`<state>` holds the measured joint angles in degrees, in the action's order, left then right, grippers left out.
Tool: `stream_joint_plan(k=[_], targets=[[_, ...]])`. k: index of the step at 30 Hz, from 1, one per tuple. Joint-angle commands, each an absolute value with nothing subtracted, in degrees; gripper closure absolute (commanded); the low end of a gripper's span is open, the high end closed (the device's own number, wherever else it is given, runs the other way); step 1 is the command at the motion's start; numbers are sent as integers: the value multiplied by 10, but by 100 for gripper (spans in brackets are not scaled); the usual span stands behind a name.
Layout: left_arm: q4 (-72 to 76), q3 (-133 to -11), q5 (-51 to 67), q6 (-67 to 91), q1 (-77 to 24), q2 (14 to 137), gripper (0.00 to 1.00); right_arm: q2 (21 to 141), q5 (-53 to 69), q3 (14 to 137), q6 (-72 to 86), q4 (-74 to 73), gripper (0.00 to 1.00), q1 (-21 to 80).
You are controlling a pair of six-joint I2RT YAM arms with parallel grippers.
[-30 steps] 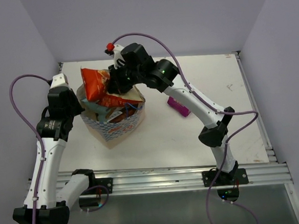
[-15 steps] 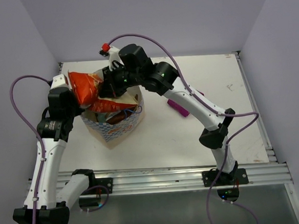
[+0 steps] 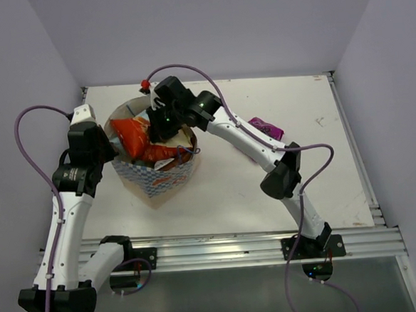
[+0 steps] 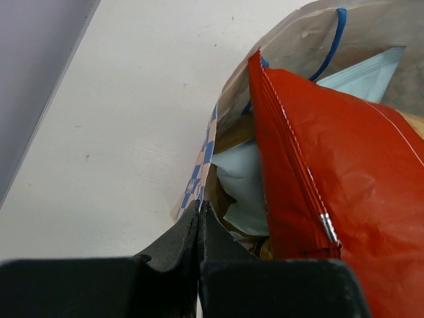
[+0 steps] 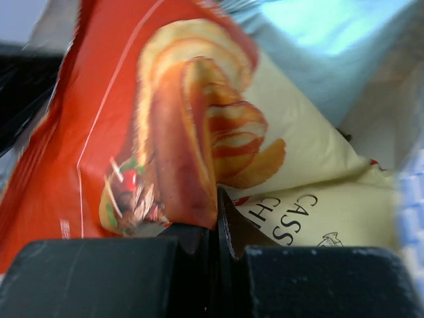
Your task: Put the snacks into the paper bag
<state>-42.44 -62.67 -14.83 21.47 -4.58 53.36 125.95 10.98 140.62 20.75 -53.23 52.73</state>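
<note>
crinkly red-and-cream chip bag (image 3: 130,131) pokes from blue-and-white zigzag paper bag (image 3: 160,179).

White flat bench (image 3: 324,183), walls on three sides, metal rail (image 3: 221,244) along the near edge. Boxy paper bag with a blue-and-white zigzag outside (image 3: 163,182) stands on the bench left of centre, mouth up. Small purple packet (image 3: 267,128) lies flat right of centre, well apart from the bag. Faint dark marks (image 3: 320,121) near the far right corner.
</note>
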Motion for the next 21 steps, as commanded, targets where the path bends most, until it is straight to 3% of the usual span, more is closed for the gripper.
stream_joint_plan(k=[1,12,19,21], targets=[[-403,-624,-160,219,-47,531,100,1292,83,1463,221,-550,100,494],[-396,-639,-178,202,-47,547,100,1330,31,1459,138,-680,100,490],[-384,-638,-164,203,-47,559,100,1289,106,1439,89,-672,100,500],[-381,-636,-159,204,-47,560,100,1286,120,1456,88,-662,79,501]])
